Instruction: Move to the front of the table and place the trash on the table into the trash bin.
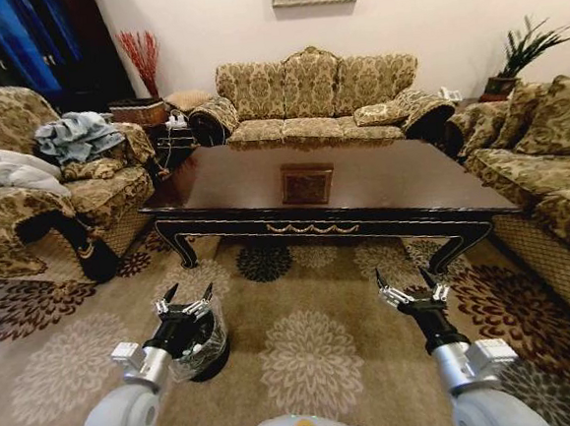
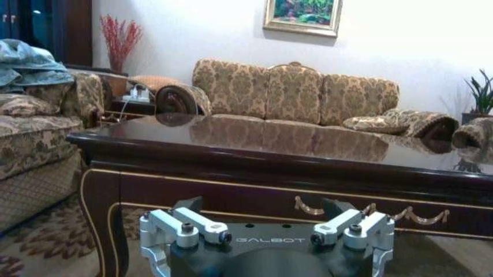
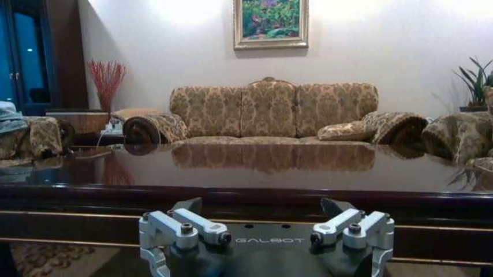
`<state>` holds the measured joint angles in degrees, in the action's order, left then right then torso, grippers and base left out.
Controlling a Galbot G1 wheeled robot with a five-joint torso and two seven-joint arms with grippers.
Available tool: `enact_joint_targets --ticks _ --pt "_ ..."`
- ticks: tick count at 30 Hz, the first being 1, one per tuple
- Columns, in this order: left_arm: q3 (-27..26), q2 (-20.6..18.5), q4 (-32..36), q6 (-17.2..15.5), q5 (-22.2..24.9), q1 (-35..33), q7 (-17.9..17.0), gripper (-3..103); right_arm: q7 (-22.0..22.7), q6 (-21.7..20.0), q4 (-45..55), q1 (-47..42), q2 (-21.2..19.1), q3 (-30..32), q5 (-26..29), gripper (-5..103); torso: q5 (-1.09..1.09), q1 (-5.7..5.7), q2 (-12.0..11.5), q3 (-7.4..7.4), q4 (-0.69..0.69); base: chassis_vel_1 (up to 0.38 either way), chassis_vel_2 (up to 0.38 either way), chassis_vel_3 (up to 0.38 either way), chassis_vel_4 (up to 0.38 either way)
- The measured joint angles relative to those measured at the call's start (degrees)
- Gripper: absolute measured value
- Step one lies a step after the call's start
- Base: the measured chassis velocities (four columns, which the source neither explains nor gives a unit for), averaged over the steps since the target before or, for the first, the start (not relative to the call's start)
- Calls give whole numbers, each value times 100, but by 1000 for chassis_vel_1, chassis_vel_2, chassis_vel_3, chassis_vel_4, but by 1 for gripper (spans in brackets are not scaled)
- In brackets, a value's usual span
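Both grippers wide, holding nothing, short of the table.

Left gripper [image 1: 184, 301] hangs right above the trash bin [image 1: 203, 353], which sits on the carpet beneath it; right gripper [image 1: 411, 285] is well apart from the bin. Ahead of both lies the table [image 1: 381, 181], long axis crosswise; I see no trash on its top, so the job looks finished.
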<state>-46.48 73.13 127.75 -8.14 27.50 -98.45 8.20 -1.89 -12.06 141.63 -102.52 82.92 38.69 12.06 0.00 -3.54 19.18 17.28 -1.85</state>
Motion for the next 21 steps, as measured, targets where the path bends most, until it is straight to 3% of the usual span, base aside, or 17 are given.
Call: enact_joint_targets --ticks 21 --pt "-1 -1 10 -2 120 72 -116 100 -31 -51 23 3 -1 -6 3 100 0 0 0 0 0 0 0 0 0"
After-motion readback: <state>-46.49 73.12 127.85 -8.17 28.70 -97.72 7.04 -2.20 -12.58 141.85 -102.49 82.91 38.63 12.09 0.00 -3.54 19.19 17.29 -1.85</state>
